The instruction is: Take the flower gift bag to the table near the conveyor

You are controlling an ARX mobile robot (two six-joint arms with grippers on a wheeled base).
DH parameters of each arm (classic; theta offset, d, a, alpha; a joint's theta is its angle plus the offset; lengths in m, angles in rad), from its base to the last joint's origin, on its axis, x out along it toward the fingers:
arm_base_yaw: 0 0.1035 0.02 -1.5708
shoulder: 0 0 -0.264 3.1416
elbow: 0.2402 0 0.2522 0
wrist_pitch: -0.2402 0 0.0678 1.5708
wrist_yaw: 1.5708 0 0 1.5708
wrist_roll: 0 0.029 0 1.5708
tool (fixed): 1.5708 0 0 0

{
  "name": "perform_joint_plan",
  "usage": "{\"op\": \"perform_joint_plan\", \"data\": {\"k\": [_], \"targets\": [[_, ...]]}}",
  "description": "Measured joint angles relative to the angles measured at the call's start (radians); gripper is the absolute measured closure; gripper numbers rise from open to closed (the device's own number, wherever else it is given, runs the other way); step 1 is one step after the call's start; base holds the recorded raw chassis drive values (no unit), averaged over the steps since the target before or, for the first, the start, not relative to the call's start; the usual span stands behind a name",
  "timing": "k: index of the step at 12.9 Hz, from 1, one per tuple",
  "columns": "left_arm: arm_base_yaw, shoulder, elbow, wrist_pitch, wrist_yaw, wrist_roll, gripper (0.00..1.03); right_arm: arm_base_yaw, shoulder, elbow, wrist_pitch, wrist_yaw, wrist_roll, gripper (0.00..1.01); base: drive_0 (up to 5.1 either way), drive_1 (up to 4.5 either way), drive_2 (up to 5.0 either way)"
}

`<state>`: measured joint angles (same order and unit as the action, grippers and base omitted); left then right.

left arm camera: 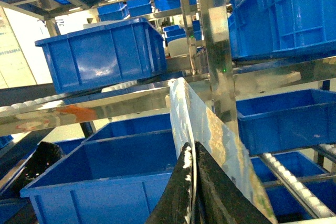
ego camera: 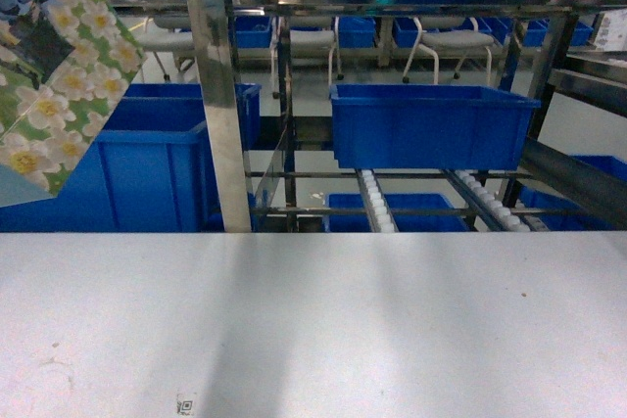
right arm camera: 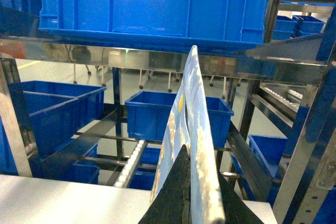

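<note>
**Carrying the bag over the table**

Spanning the foreground, the table [ego camera: 313, 320] lies bare below the conveyor [ego camera: 377, 205] racking. The flower gift bag [ego camera: 59, 75] hangs tilted above its far-left corner, pinched by the left gripper [left arm camera: 193, 182].

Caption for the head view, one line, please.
Flower gift bag held tilted at upper left above the bare white table, blue bins and roller conveyor in steel racking behind.
</note>
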<state>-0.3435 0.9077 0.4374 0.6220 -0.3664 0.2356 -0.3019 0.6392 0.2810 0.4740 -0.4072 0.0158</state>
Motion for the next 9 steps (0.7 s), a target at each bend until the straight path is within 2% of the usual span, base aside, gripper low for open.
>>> {"op": "perform_joint_plan", "data": {"k": [1,3,7,8,9], "targets": [[0.000,0.000,0.000,-0.001,-0.001,0.000,1.01,0.000,0.000,0.000,0.001,0.000,0.000,0.99,0.0,0.00,0.0],[0.002,0.000,0.000,0.000,-0.007,0.000,1.01,0.011,0.058,-0.015,0.111,-0.016,-0.001,0.99,0.0,0.00,0.0],[0.000,0.000,0.000,0.000,-0.003,0.000,1.01,0.151,0.298,-0.075,0.349,0.018,-0.026,0.99,0.0,0.00,0.0],[0.000,0.000,0.000,0.000,-0.003,0.000,1.01,0.179,0.389,-0.089,0.420,0.045,-0.040,0.99,0.0,0.00,0.0],[0.000,0.000,0.000,-0.001,-0.003,0.000,1.01,0.185,0.495,-0.117,0.490,0.056,-0.051,0.99,0.0,0.00,0.0]]}}
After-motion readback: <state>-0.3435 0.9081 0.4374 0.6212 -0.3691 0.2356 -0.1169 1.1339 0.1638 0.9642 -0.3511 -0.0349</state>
